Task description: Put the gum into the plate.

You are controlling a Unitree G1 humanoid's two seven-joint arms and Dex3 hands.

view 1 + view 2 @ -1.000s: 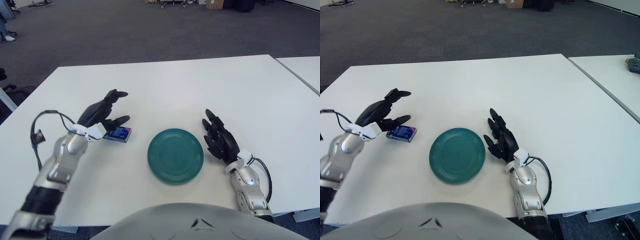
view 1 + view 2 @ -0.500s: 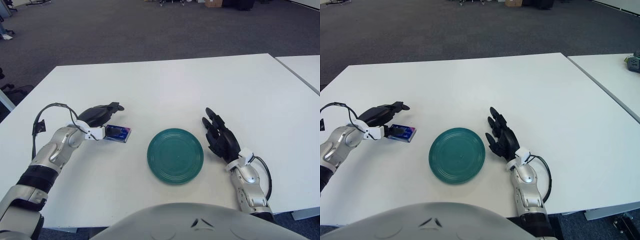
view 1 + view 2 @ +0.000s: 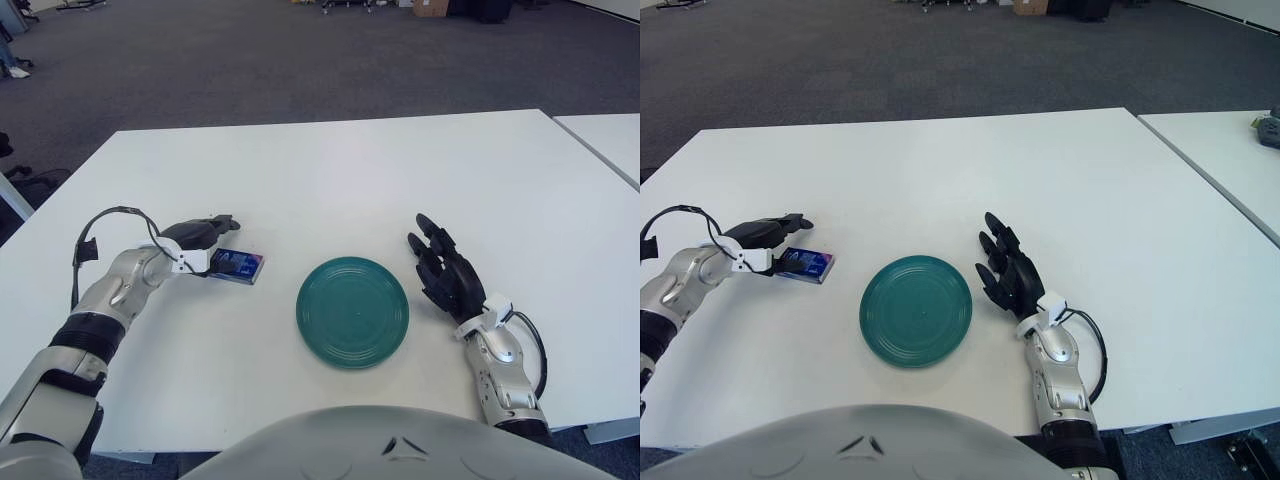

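Gum pack [image 3: 238, 266], blue, lies flat on the white table [image 3: 330, 170], left of the teal plate [image 3: 352, 311] and clear of its rim. The left hand [image 3: 197, 238] is positioned at the pack's left end, low over the table, with dark fingers [image 3: 214, 223] extended toward the right along the pack's far-left edge. The hand's underside overlaps the left end of the pack in both views; whether the fingers have closed on the pack cannot be determined, since the contact area is hidden beneath the hand. The pack's right portion is fully exposed. A black cable [image 3: 110, 220] loops above the left wrist.

The right hand [image 3: 448, 276] appears just right of the plate, fingers extended and slightly spread, holding nothing. The plate is upright and holds no object.
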